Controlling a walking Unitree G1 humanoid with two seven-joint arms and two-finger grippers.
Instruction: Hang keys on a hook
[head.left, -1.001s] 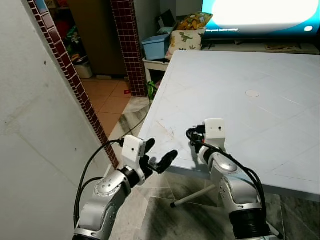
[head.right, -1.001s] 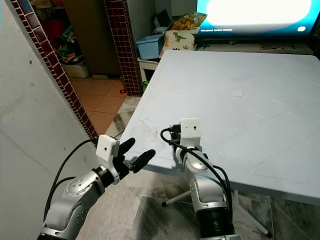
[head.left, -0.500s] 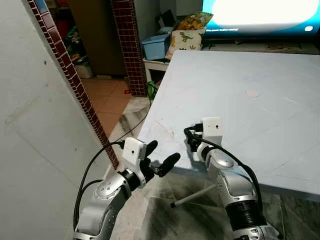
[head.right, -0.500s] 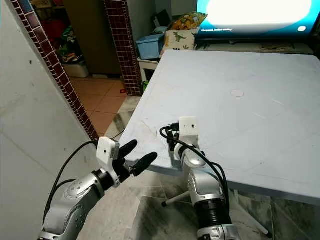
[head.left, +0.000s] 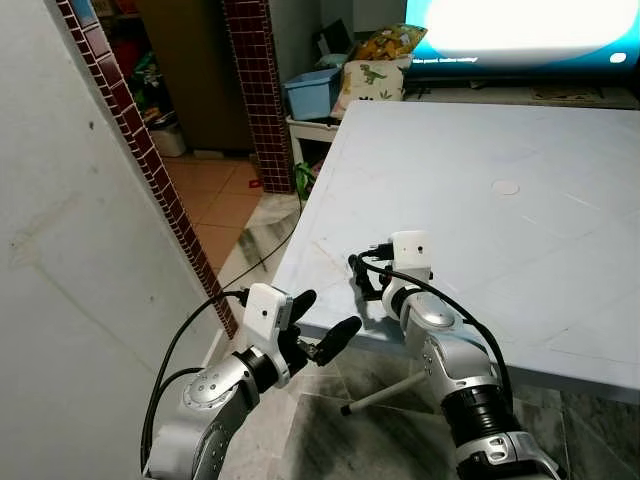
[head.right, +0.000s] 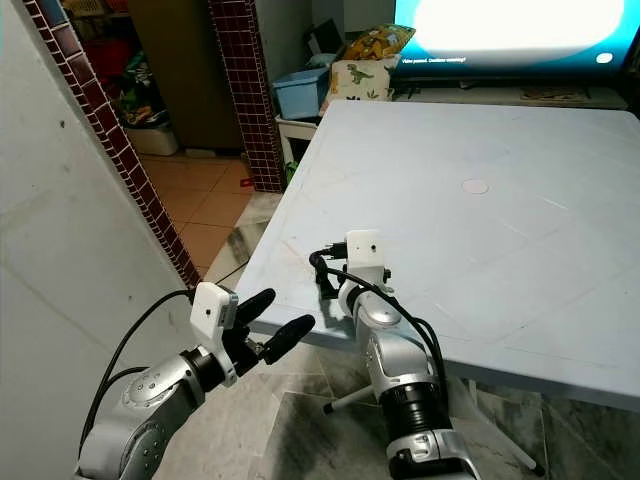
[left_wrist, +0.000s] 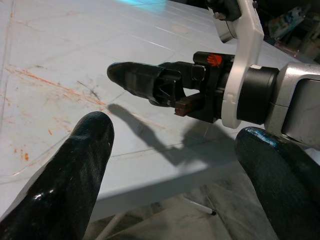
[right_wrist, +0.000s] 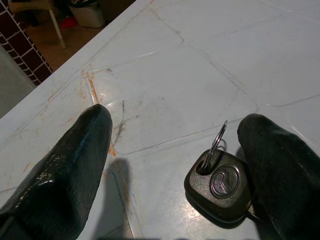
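Observation:
A black key fob (right_wrist: 217, 185) with a metal ring lies flat on the white table (head.left: 520, 180), near its front left corner. My right gripper (right_wrist: 175, 120) hovers low over it, open. The fob sits between the two fingers (right_wrist: 65, 165), close against one of them. In the head views the right gripper (head.left: 362, 280) covers the fob. My left gripper (head.left: 325, 313) is open and holds nothing, just off the table's front edge and slightly above it. Its fingers (left_wrist: 75, 165) point at the right gripper.
A grey wall with a red tile edge (head.left: 150, 170) stands close on the left. Beyond the table are a blue bin (head.left: 312, 92), a dinosaur cushion (head.left: 368, 78) and a lit screen (head.left: 520, 30). A table leg (head.left: 385, 395) slants over the tiled floor below.
My right gripper has moved left along the table toward its corner. My left gripper has barely moved.

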